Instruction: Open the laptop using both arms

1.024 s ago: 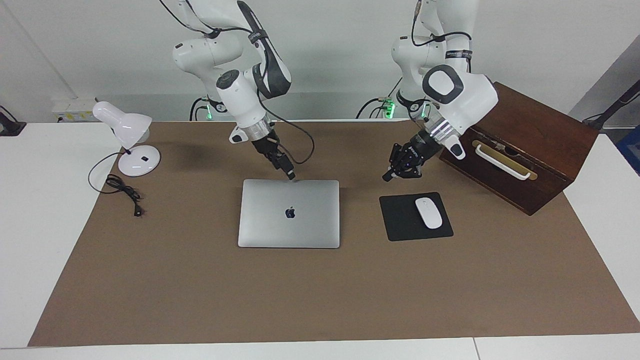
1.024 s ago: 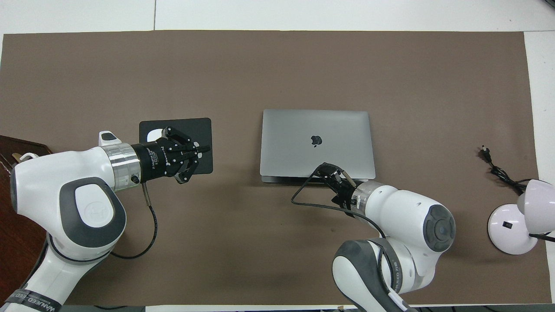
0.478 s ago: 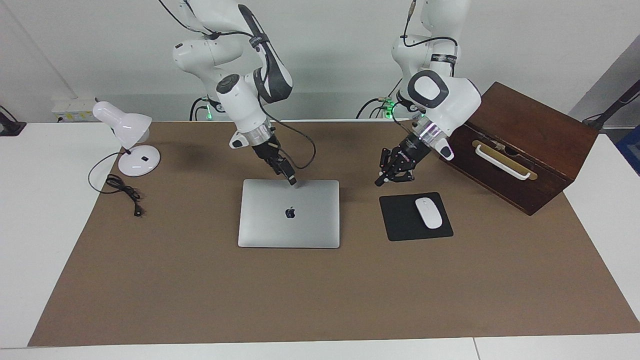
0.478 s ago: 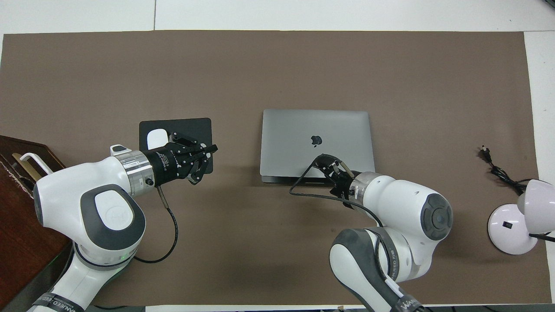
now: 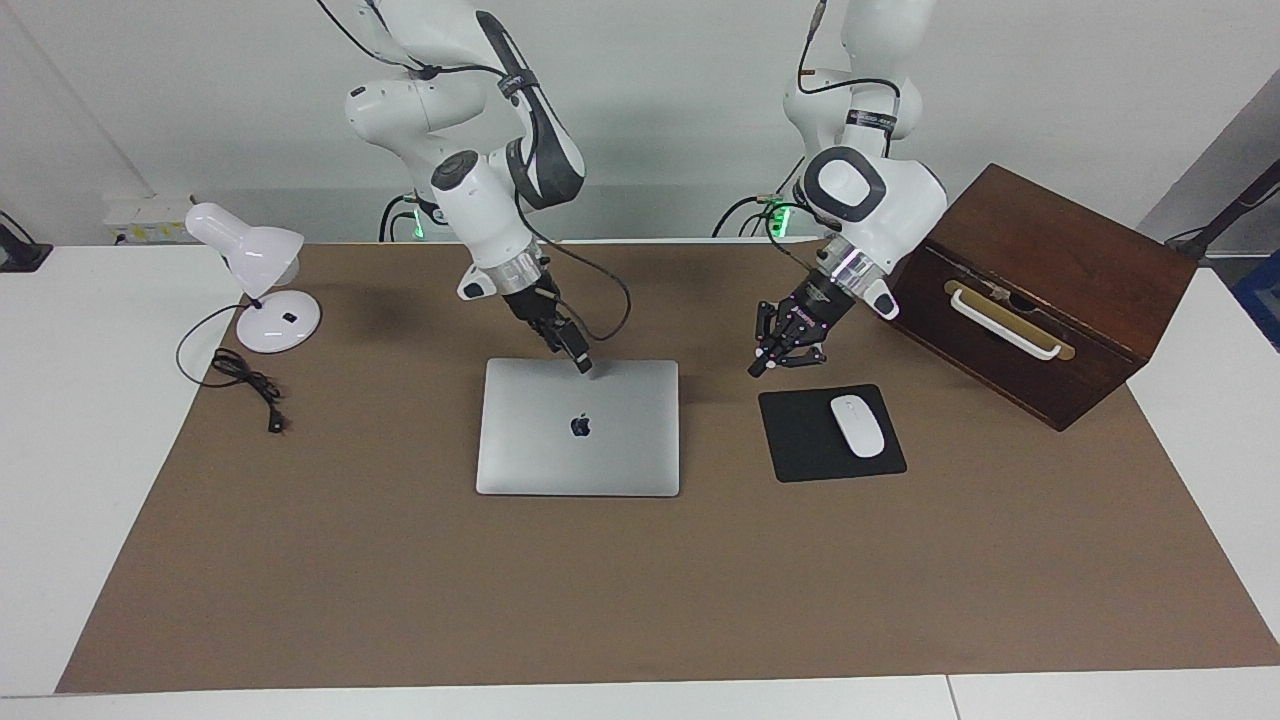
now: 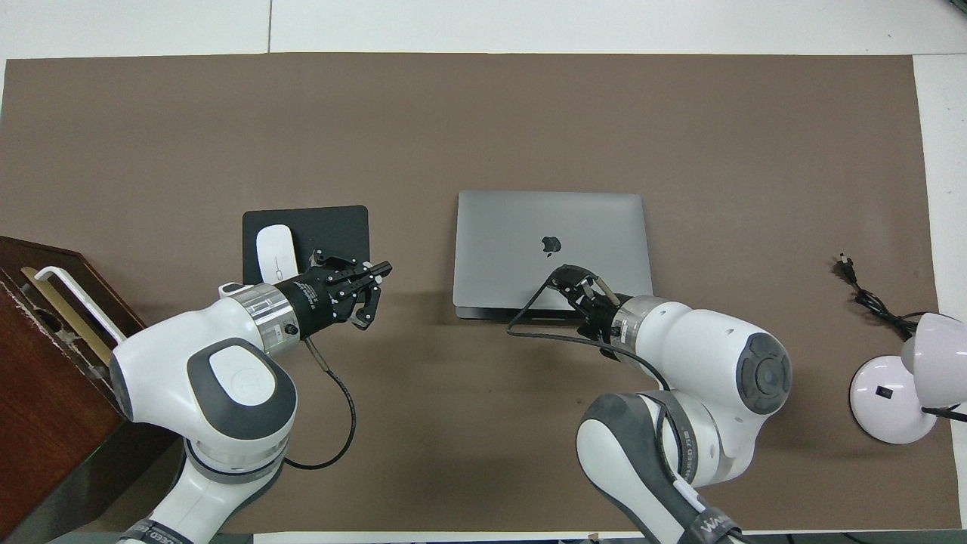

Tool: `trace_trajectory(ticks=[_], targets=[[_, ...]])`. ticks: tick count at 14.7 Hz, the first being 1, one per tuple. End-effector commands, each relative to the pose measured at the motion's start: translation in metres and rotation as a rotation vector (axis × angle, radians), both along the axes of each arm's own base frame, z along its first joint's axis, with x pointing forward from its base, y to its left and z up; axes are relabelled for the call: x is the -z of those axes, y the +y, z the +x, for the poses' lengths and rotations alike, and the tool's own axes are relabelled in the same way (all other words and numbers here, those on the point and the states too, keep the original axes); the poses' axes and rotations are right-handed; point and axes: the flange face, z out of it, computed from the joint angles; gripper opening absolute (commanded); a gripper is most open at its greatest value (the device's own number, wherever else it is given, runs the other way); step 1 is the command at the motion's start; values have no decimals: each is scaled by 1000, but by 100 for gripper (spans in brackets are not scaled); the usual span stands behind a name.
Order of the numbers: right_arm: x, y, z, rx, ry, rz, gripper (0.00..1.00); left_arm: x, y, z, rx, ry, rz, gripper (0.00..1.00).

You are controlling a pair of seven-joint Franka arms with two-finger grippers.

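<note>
The right gripper [image 5: 584, 366] hovers over the closed laptop's near edge, its finger state unclear; the left gripper [image 5: 757, 366], fingers together, hangs just beside the laptop.

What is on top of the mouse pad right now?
A white mouse lies on the pad, toward its left-arm end. The left hand covers the pad's nearest corner from overhead; nothing else shows on it.

Laptop [image 5: 578, 427] lid in smooth matt silver metal, mouse pad [image 5: 806, 436] matt black, mouse [image 5: 857, 425] glossy white plastic, box [image 5: 1040, 290] of dark polished wood with a pale handle, lamp [image 5: 255, 275] shiny white, desk [image 5: 620, 590] covered in matt brown paper-like sheet, arms' shells glossy white plastic
</note>
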Motion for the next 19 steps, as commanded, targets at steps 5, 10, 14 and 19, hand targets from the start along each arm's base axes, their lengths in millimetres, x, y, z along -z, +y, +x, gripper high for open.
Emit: trace_trajectory(ticks=[5, 10, 14, 19], targets=[[1, -3, 5, -8, -22, 1, 100, 26, -27, -13, -9, 29, 36, 0], [1, -2, 5, -9, -22, 1, 100, 47, -66, -22, -7, 5, 28, 0], [1, -3, 5, -7, -22, 2, 100, 63, -80, -24, 5, 15, 49, 0], [1, -4, 6, -6, -23, 1, 100, 68, -101, -27, 35, 10, 60, 0]])
